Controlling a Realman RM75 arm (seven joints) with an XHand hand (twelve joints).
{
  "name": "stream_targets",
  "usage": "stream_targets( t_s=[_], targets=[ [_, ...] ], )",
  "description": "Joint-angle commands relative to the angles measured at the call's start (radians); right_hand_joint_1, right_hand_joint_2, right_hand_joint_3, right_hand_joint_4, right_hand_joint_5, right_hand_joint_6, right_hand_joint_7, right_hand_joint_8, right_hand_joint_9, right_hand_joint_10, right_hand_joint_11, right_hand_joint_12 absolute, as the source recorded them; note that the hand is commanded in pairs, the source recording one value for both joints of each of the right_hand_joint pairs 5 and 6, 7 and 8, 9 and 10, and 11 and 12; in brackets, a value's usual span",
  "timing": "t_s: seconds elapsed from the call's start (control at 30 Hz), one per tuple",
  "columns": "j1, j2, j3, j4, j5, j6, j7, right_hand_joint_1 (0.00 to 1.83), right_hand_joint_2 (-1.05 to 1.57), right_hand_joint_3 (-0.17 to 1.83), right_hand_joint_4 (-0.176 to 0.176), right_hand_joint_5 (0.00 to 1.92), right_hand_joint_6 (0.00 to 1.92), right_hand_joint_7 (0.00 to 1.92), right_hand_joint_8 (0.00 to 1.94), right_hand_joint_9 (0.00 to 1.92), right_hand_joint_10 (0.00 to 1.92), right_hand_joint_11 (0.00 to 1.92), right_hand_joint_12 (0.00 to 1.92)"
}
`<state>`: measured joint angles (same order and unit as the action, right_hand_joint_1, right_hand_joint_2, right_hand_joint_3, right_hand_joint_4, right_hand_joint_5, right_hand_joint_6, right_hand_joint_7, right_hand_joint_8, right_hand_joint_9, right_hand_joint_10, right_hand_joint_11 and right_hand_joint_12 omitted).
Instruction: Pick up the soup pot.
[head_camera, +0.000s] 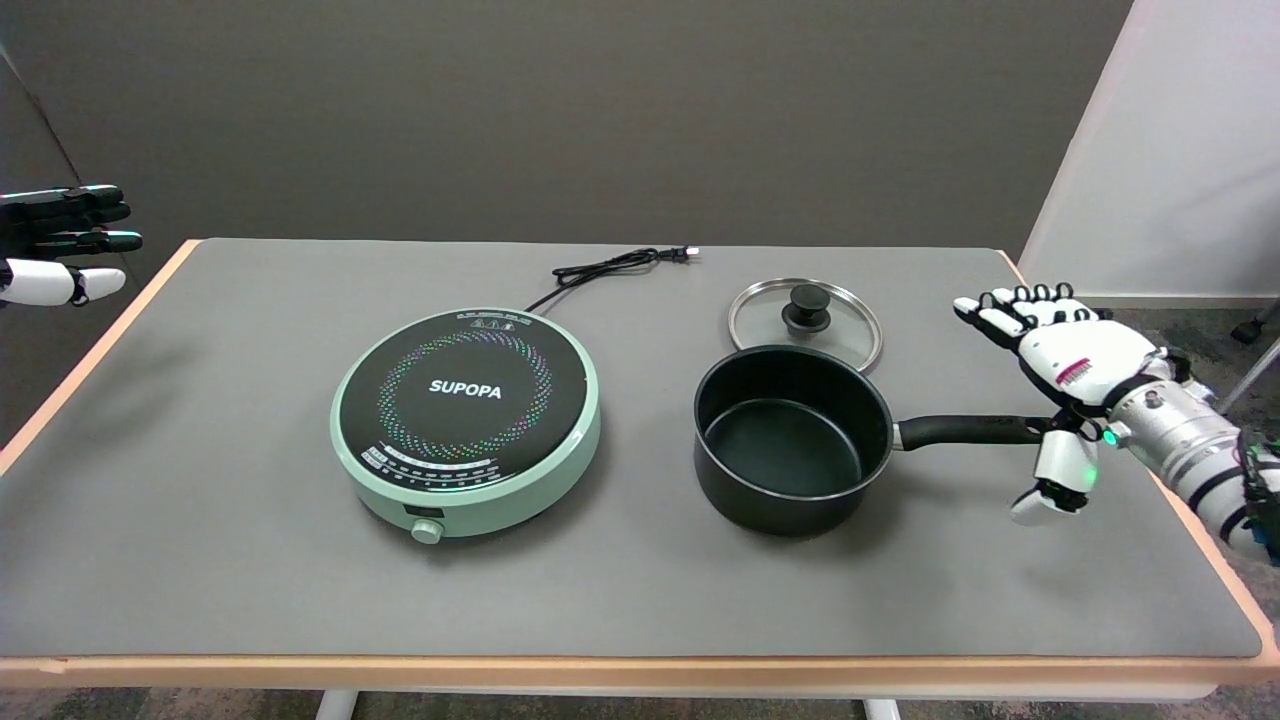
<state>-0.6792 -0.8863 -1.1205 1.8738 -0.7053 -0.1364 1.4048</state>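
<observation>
1. The table (200, 560) has a grey surface with a pale orange border.
2. The cooker (466, 420) is round, mint green with a black top, and stands left of the middle of the surface, nearer to the front edge.
3. The pot (790, 440) is black and empty. It stands upright, right of the middle, and its handle (965, 430) points to the right edge.
4. The right hand (1060, 385) is at the end of the handle, near the right edge. Its fingers (1000, 312) are spread apart and hold nothing; the thumb is below the handle tip.
5. The lid (805, 320) is glass and lies flat just behind the pot, toward the back edge.
6. The cord (610, 268) lies near the back edge, behind the cooker.
</observation>
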Motion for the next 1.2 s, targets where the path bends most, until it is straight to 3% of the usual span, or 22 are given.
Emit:
stream_targets(
  t_s=[0.03, 0.63, 0.77, 1.2],
  targets=[
    [0.162, -0.038, -0.101, 0.007, -0.033, -0.033, -0.037, 1.13, -0.74, 1.11, 0.176, 0.02, 0.02, 0.02, 0.02, 0.02, 0.02, 0.02, 0.02],
    [0.234, -0.130, -0.189, 0.006, -0.069, -0.026, -0.034, 1.13, -0.68, 1.04, 0.176, 0.01, 0.01, 0.01, 0.01, 0.01, 0.01, 0.01, 0.01],
    [0.225, -0.132, -0.198, 0.004, -0.083, -0.023, -0.041, 1.11, -0.55, 0.92, 0.176, 0.01, 0.01, 0.01, 0.01, 0.01, 0.01, 0.01, 0.01],
    [0.148, -0.184, -0.208, 0.008, -0.192, -0.022, -0.034, 1.10, -0.53, 0.90, 0.176, 0.01, 0.01, 0.01, 0.01, 0.01, 0.01, 0.01, 0.01]
  ],
)
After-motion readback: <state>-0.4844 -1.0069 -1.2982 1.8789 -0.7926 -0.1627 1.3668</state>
